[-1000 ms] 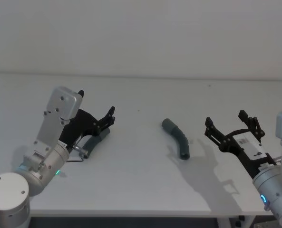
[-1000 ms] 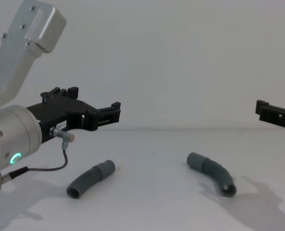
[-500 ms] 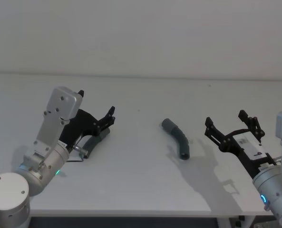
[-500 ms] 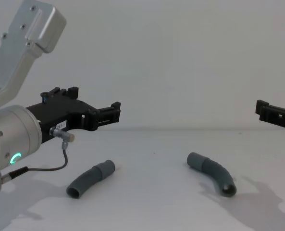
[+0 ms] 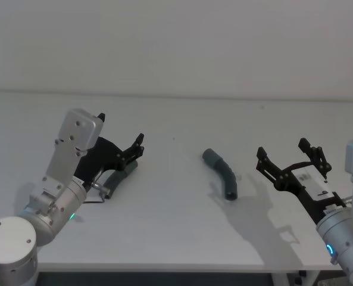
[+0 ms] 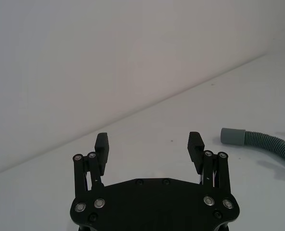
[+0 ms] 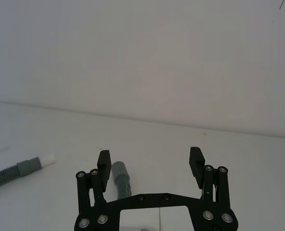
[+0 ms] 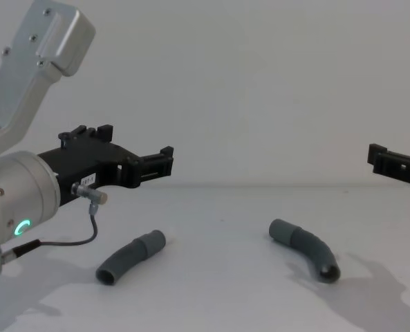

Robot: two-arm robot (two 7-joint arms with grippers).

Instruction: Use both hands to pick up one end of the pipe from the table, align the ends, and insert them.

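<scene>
- Over the last second we see no change: both hands hang where they were, and neither pipe piece has shifted on the surface [image 5: 176, 232].
- Our left hand [image 5: 121, 128] hovers over the left pipe piece [image 8: 128, 257] with its jaws spread wide, holding nothing; the piece lies flat just beneath it.
- Our right hand [image 5: 282, 149] is equally wide open and empty. It is near the right pipe piece [image 5: 222, 173] but clear of it, on the side away from the middle.
- The white tip [image 7: 48, 159] of the left piece and the collar [image 6: 233, 136] of the right piece are well apart.
- We judge that the pick-up has not begun: each hand must first come down and close on its piece before any aligning.
</scene>
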